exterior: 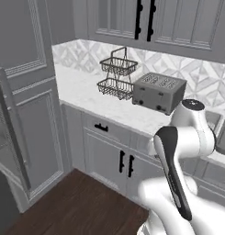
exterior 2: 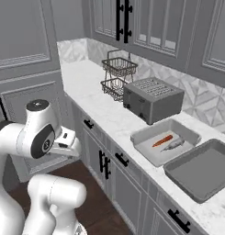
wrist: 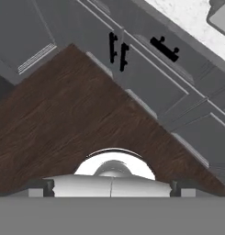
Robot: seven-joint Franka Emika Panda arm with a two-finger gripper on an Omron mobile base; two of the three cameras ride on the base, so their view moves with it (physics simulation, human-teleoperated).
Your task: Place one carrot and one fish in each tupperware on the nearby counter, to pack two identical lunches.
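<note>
Plainly, veined marble counter, rounded grey tupperware, tapered carrot

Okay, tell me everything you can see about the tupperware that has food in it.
The farther tupperware is a shallow, light grey rectangular tray with rounded corners and a raised rim, plastic-looking. It sits flat on the marble counter between the toaster and the darker empty tray. Inside lie one carrot and one fish, side by side.
</note>
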